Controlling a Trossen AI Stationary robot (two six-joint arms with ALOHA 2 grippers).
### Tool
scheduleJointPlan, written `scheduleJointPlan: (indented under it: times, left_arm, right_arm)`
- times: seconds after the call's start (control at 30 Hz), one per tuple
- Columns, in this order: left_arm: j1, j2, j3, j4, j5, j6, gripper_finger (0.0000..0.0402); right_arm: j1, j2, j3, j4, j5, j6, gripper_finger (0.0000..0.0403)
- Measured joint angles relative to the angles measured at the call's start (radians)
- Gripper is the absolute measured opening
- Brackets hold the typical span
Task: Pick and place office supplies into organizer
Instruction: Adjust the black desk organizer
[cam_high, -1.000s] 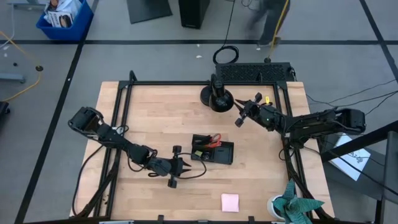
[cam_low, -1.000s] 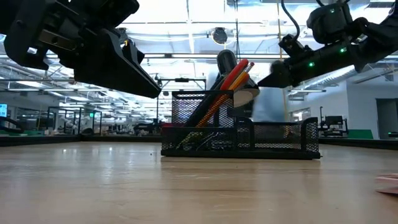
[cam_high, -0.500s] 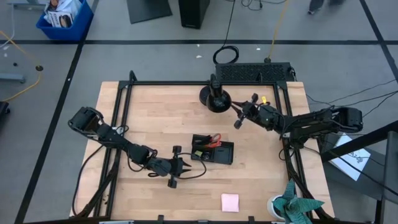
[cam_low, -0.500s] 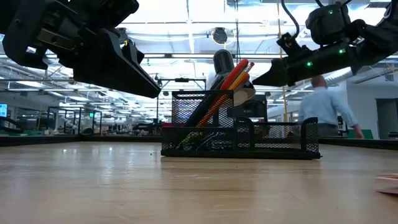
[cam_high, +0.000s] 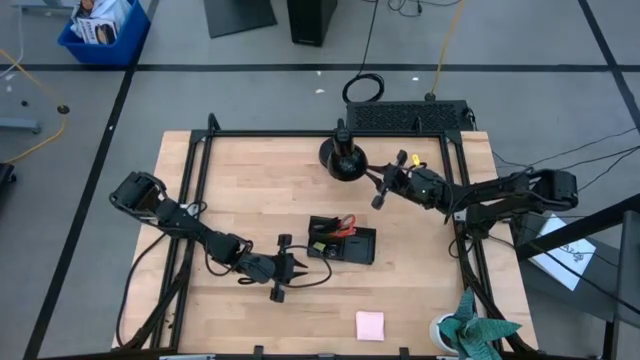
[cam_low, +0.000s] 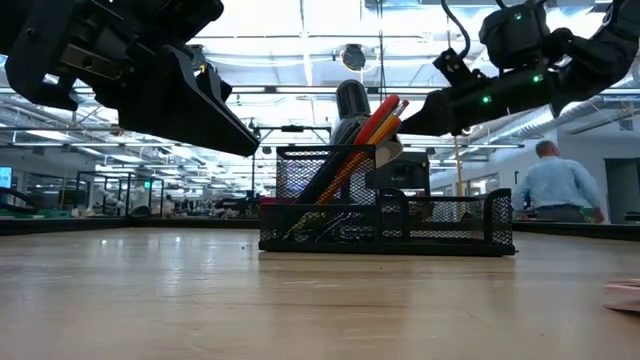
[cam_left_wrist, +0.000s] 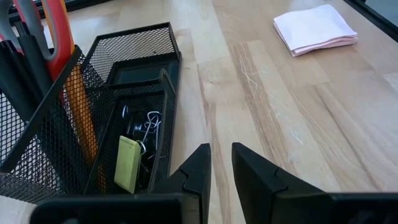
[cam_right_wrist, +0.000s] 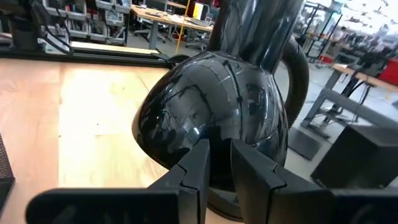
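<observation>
High view: organizer (cam_high: 342, 241) sits mid-table (cam_high: 250, 190), already holding scissors, pencils and pens. Pink sticky-note pad (cam_high: 370, 324) lies alone near the front edge, well apart from the organizer. Left end effector (cam_high: 300, 268) hangs just beside the organizer's left side. Right end effector (cam_high: 382, 188) is at the back, just beside the round black dome stand (cam_high: 343, 160).

Low view: red-handled scissors (cam_low: 372, 125) and an orange pencil (cam_low: 345, 170) stand tilted in the tall mesh compartment. This view gives heights the overhead lacks; the pad barely shows at the edge. A person stands in the room behind.

Left wrist view: fingers (cam_left_wrist: 198, 171) nearly together, nothing between them. Here the compartment contents are seen most closely: black clips (cam_left_wrist: 142, 129) and a yellow-green piece (cam_left_wrist: 127, 163).

Right wrist view: fingers (cam_right_wrist: 200, 165) close together, empty, facing the dome.

Judgement: the pad looks the 1 item left. Open wide, descend square, pinch across its edges, lift level so sheets do not fan.
</observation>
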Motion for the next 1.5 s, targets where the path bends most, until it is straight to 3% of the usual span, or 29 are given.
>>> scheduleJointPlan:
  times: [0.13, 0.3, 0.53, 0.67, 0.97, 1.27, 1.5]
  left_arm:
    - [0.0, 0.0, 0.0, 0.0, 0.0, -0.014, 0.0072]
    - [0.0, 0.0, 0.0, 0.0, 0.0, -0.05, 0.0072]
    - [0.0, 0.0, 0.0, 0.0, 0.0, -0.091, 0.0072]
    - [0.0, 0.0, 0.0, 0.002, 0.0, -0.115, 0.0072]
    - [-0.013, 0.016, 0.001, 0.013, 0.046, -0.22, 0.0072]
    - [-0.054, 0.053, 0.001, 0.143, 0.042, -0.152, 0.0072]
    - [-0.053, 0.053, 0.001, 0.13, 0.018, -0.155, 0.0072]
  right_arm:
    - [0.058, -0.054, 0.0, -0.015, 0.092, -0.075, 0.0059]
    - [0.186, -0.181, 0.014, -0.157, 0.193, -0.134, 0.0059]
    - [0.425, -0.304, 0.145, -0.605, 0.15, 0.065, 0.0059]
    - [0.555, -0.306, 0.161, -0.684, 0.074, 0.156, 0.0059]
    - [0.742, -0.209, 0.144, -0.678, 0.076, 0.277, 0.0059]
    - [0.798, 0.072, 0.115, -0.514, 0.071, 0.435, 0.0059]
    - [0.801, 0.184, 0.116, -0.439, -0.002, 0.51, 0.0059]
